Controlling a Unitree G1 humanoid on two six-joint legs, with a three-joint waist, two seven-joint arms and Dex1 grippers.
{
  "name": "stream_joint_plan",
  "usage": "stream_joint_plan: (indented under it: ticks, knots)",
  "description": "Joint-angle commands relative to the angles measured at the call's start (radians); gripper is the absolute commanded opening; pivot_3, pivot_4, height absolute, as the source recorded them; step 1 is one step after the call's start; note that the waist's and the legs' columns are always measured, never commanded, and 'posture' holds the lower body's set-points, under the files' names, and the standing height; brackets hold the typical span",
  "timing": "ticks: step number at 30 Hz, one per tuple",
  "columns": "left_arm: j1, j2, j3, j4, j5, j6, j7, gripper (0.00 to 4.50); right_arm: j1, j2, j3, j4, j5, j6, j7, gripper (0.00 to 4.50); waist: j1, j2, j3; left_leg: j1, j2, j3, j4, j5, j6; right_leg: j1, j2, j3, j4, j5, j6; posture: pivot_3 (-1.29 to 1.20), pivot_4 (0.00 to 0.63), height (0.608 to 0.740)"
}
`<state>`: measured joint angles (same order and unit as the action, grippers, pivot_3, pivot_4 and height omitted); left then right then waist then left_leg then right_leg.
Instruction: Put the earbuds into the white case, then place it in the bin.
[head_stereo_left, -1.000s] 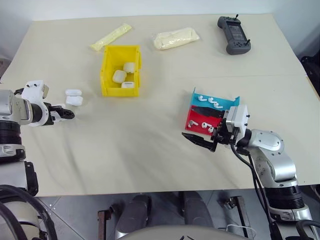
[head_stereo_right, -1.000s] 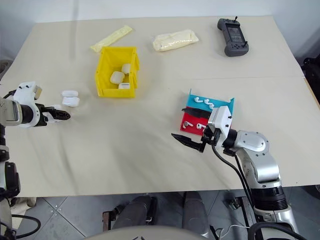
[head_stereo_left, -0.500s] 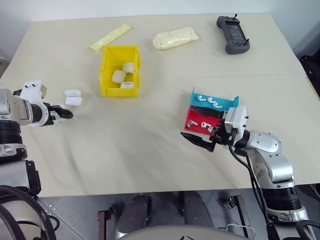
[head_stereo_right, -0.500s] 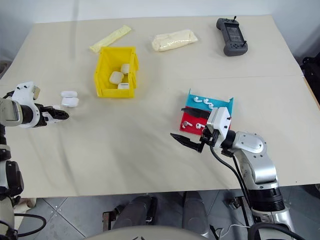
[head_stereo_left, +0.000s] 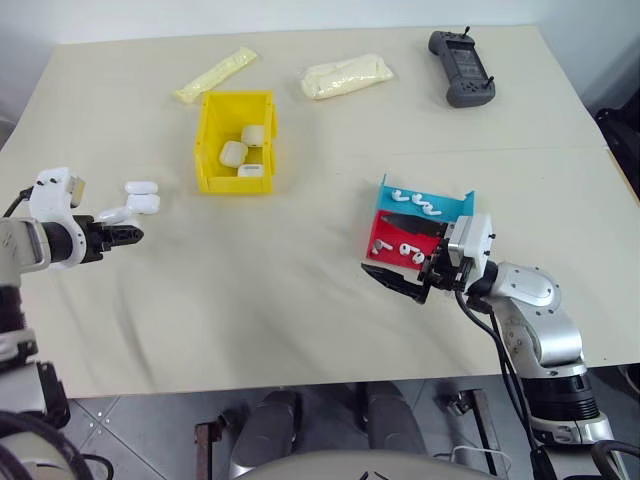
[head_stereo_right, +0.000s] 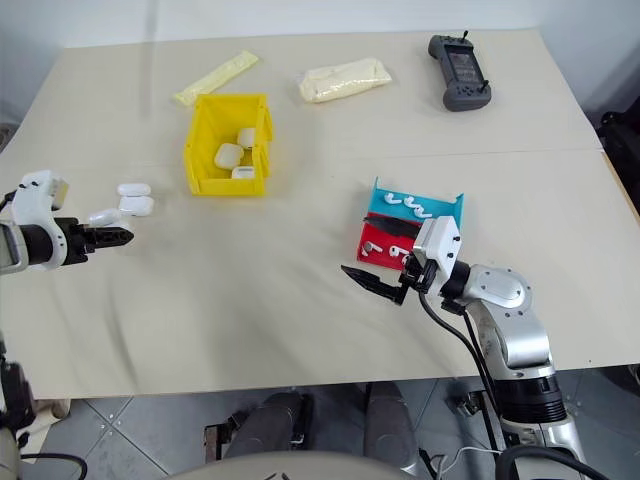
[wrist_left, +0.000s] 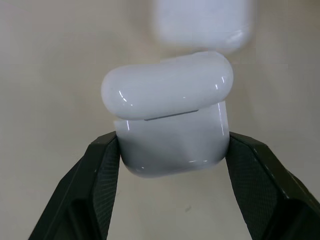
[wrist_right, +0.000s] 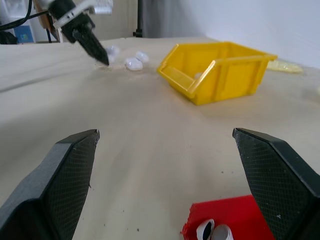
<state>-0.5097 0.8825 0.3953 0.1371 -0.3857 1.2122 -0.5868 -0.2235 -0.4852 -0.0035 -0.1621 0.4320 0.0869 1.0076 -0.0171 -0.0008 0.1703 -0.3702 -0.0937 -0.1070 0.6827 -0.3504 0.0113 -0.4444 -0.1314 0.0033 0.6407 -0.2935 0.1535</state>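
Since the earlier frame the left claw has closed on one white case near the worktop's left edge and lifted it slightly, its lid seam facing the wrist camera; another white case lies just beyond it on the worktop. Its two black fingers press the lower body from both sides, so the grip looks firm, though glossy plastic could slip. Right of the worktop's middle, the right claw hangs with its jaws spread wide and nothing between them, just in front of the red and blue tray, where several earbuds lie loose. Toward the far edge the yellow bin already holds three white cases. I judge the step in hand to be fetching a case for filling; no earbud is picked yet. Next, the case likely has to be carried toward the tray, while the right claw pinches a single earbud, a fiddly grasp given how small they are.
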Motion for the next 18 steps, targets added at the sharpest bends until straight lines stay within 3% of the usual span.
stream_joint_plan:
  ticks: [1,4,8,15,18]
  knots:
    - [0.128,-0.082,0.182,-0.228,-0.119,-0.262,-0.134,3.02,-0.004,-0.024,-0.021,-0.016,0.020,-0.004,0.016,4.50,0.003,0.000,0.000,0.000,0.000,0.000,0.000,0.000,0.000,0.000,0.000,0.000,-0.001,0.000,0.000,0.00,0.150,0.740]
    - [0.258,-0.196,0.187,-0.383,-0.171,-0.426,-0.194,3.02,-0.014,-0.045,-0.031,-0.021,0.030,0.015,0.023,4.50,0.004,0.000,0.000,0.000,0.001,0.002,0.000,0.000,0.000,0.002,0.000,-0.001,-0.005,0.000,0.000,0.00,0.150,0.740]
    - [0.299,-0.402,0.113,-0.491,-0.192,-0.670,-0.197,3.02,-0.017,-0.082,-0.046,-0.033,0.040,0.038,0.025,4.50,0.025,-0.002,-0.001,0.000,0.001,0.002,0.002,0.000,0.001,0.003,-0.001,-0.001,-0.007,0.000,0.000,0.00,0.150,0.740]
    - [0.288,-0.561,-0.154,-0.444,-0.128,-0.877,-0.222,3.02,0.036,-0.135,-0.103,-0.087,0.044,0.072,-0.014,4.50,0.041,-0.002,-0.001,0.002,0.001,0.003,0.002,-0.001,0.001,0.008,0.000,-0.001,-0.013,0.002,0.001,0.00,0.150,0.740]
    - [0.280,-0.589,-0.270,-0.383,-0.078,-1.026,-0.313,3.02,0.098,-0.163,-0.164,-0.144,0.052,0.094,-0.045,4.50,0.041,-0.002,-0.001,0.002,0.001,0.003,0.002,-0.001,0.001,0.008,0.000,-0.001,-0.014,0.002,0.002,0.00,0.150,0.740]
